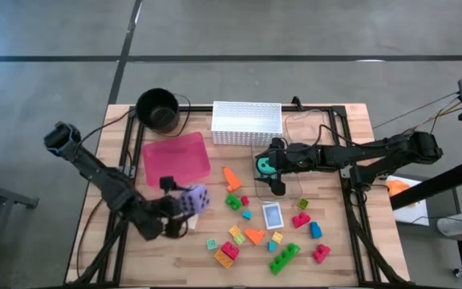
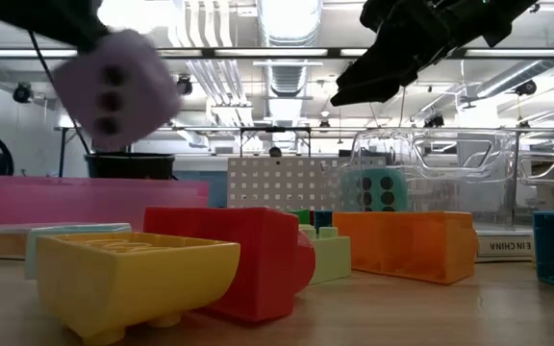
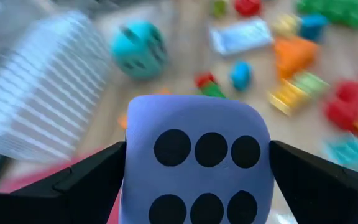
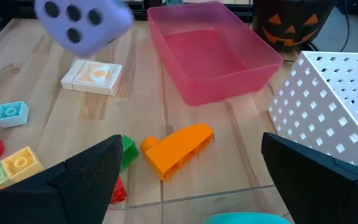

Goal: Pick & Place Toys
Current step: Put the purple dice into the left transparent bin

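Observation:
My left gripper (image 1: 181, 209) is shut on a purple die (image 3: 197, 155) with black dots, which hangs in the air near the table's left front (image 2: 113, 86), just in front of the pink tray (image 1: 175, 156). At mid-table my right gripper (image 1: 275, 178) stands open above a teal die (image 1: 265, 165) and touches nothing. Several small bright blocks (image 1: 255, 234) and a blue card (image 1: 272, 215) lie on the wooden table between the arms. An orange block (image 4: 179, 149) and a card pack (image 4: 92, 78) rest flat. My left gripper pinches the purple die by two opposite sides (image 3: 132, 165) between its two fingers (image 3: 86, 180). The fingers come slanting down from the table's left side. The die is lifted clear of the table, its six-dot face toward the wrist camera.
A white perforated basket (image 1: 247, 122) stands at the far middle, with a black pumpkin-face bucket (image 1: 157, 108) to its left. A clear plastic container (image 2: 450, 173) sits below my right gripper. Bare wood shows at the table's right front.

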Tool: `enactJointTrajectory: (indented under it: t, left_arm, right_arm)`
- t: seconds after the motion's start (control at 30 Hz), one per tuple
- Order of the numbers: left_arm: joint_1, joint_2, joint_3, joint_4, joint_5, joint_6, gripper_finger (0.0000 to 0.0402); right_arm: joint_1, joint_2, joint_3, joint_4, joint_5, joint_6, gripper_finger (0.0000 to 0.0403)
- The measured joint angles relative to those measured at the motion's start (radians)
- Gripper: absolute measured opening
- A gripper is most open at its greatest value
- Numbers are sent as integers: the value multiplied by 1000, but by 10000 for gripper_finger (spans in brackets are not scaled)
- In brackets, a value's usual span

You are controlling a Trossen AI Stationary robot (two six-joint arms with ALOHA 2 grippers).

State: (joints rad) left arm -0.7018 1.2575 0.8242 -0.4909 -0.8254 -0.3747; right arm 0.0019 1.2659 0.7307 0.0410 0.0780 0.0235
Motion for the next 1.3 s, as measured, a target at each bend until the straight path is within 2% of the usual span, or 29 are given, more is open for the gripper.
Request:
enactJointTrajectory:
  t: [0.13,0.23,0.37,0.5,0.67,0.83,1.03,1.3]
  left_arm:
    - [119,0,0,146,-5,154,386]
    - [221,0,0,248,56,226,386]
    - [362,0,-1,353,241,342,386]
    - [486,0,-37,531,428,446,386]
    - [587,-1,-87,723,579,533,386]
    - [620,17,-112,811,590,555,386]
    - [620,125,-104,920,594,630,386]
    - [637,180,-103,1008,593,637,386]
  right_arm:
    - [0,0,0,1,0,-10,378]
    - [0,0,0,1,0,-58,378]
    - [0,0,0,1,0,-124,378]
    - [0,0,0,3,0,-147,378]
    - [0,0,0,3,0,-149,378]
    - [0,0,0,6,0,-179,378]
    - [0,0,0,63,0,-185,378]
    - [0,6,0,87,0,-181,378]
